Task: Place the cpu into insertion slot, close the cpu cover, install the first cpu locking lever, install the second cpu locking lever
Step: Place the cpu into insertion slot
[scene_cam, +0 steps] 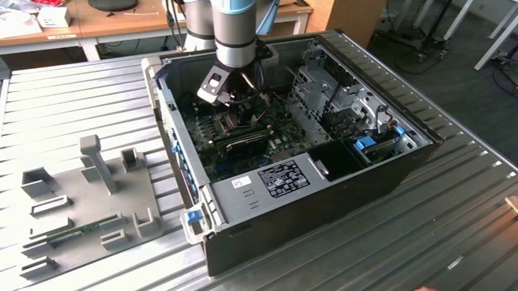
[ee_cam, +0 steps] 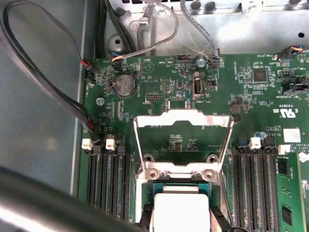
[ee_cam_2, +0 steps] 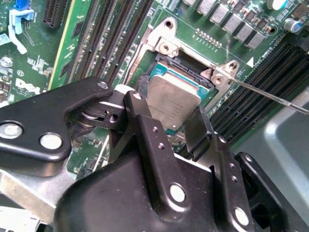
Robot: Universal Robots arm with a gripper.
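The gripper [ee_cam_2: 172,118] is seen clamped on the cpu [ee_cam_2: 173,101]: its two black fingers [ee_cam_2: 145,130] are pressed against opposite edges of the pale silvery chip, which is gripped between them. The cpu is held directly over the insertion slot [ee_cam_2: 179,64], whose dark square recess and silvery rim are seen just beyond the chip's far edge. Whether the chip is already touching the socket floor cannot be told. In the first wrist view the cpu [ee_cam: 181,210] is again seen between the finger tips, with the slot's rim [ee_cam: 159,186] around it.

The cpu cover [ee_cam: 183,115] is swung up on its hinge and stands open behind the slot, the green circuit board [ee_cam: 251,96] being visible through its large window. A thin silvery rod [ee_cam_2: 270,95] is seen running out from one corner of the socket frame. Long black memory slots [ee_cam_2: 111,34] lie on either side of the socket.

In the exterior view the gripper [scene_cam: 235,103] is lowered into the open computer case [scene_cam: 324,182], which lies on a ribbed metal table [scene_cam: 73,103].
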